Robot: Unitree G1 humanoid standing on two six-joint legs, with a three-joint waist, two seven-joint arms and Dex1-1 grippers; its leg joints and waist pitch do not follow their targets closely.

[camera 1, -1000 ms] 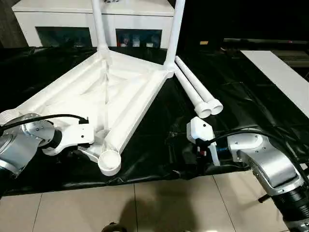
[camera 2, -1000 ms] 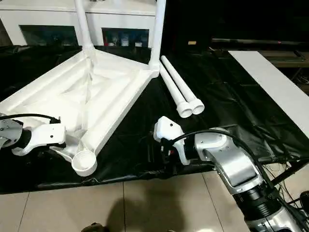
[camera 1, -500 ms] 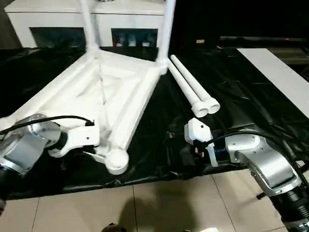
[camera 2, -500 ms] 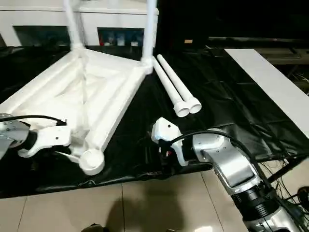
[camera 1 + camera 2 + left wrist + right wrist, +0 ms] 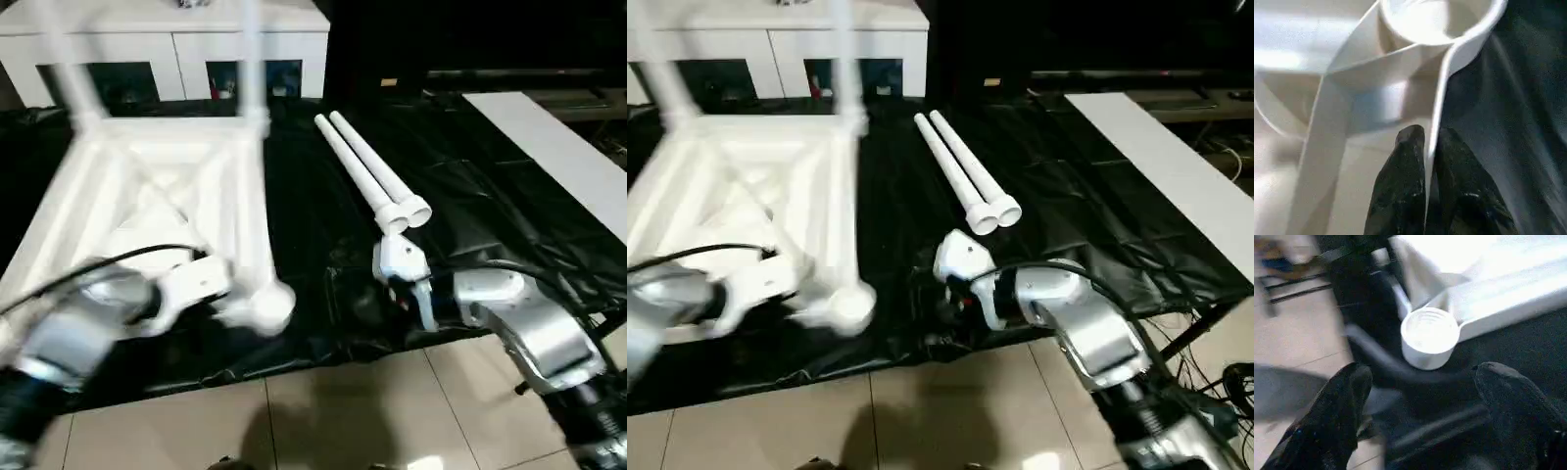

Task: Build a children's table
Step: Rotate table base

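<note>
The children's table top point(image 5: 147, 186) lies upside down on the left, its ribbed underside facing up. Two legs point(image 5: 253, 59) stand in its far corner sockets. Two loose legs point(image 5: 367, 171) lie side by side to its right. My left gripper point(image 5: 1429, 147) is shut on a thin white rim of the top, just beside the empty near corner socket point(image 5: 269, 305). My right gripper point(image 5: 1422, 372) hovers open over the black sheet to the right of that socket, with nothing between its fingers.
A black sheet point(image 5: 470, 196) covers the work surface. It ends at the tiled floor point(image 5: 343, 411) in front. A white cabinet point(image 5: 167, 39) with glass doors stands behind. A long white board point(image 5: 558, 147) lies at the far right.
My left gripper has closed on the rim. The table top has turned on the sheet, its near corner swinging right. The view has shifted too. My right gripper stays open.
</note>
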